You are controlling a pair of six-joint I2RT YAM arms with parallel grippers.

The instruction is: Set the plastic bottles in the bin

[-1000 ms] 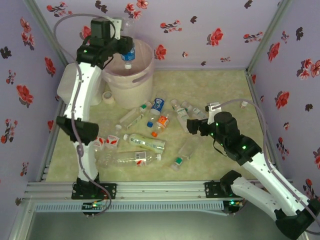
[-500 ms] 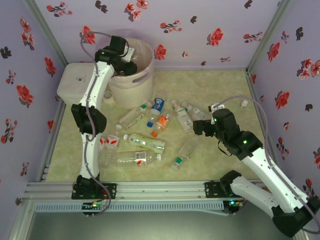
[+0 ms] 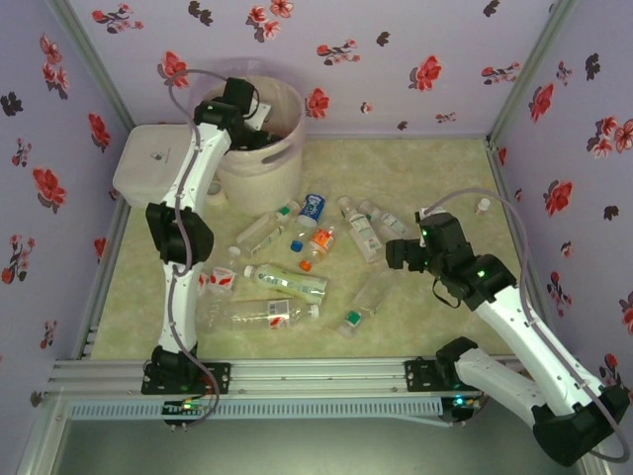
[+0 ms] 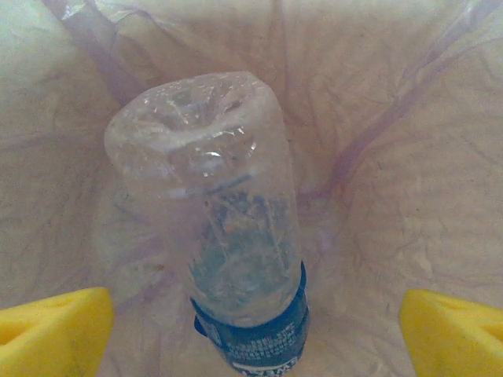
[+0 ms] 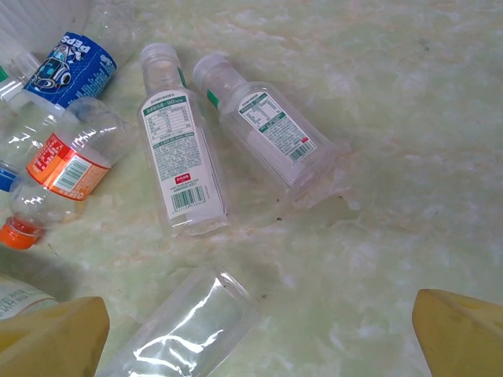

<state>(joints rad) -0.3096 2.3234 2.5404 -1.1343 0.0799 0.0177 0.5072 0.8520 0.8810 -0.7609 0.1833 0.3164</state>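
Nearest the arm bases, two long plastic bottles (image 3: 259, 315) lie flat on the table (image 3: 445, 168), with the rest of the heap scattered just beyond them. The right gripper (image 5: 258, 334) hangs over the right side of that heap, its yellow fingers (image 5: 55, 338) spread wide and holding nothing. Directly under it, a little left of centre between the tips, lies a clear bottle (image 5: 189, 330). Its long axis runs on a diagonal to the line along which the fingers close, so a pick there likely calls for a small wrist turn before the descent. Just past it a white-labelled pair (image 5: 182, 157) lies side by side, caps pointing away from the wrist — a squarer target, though the two sit close together. This arm is plainly the nearer one to all of these.

Farthest off, at the back left, the left gripper (image 4: 253, 334) is down in the mouth of the bin (image 3: 267, 178). Its pads stand well apart and a blue-labelled bottle (image 4: 212, 220) sits between them untouched — base toward the wrist, neck down, against the pink liner (image 4: 393, 157).
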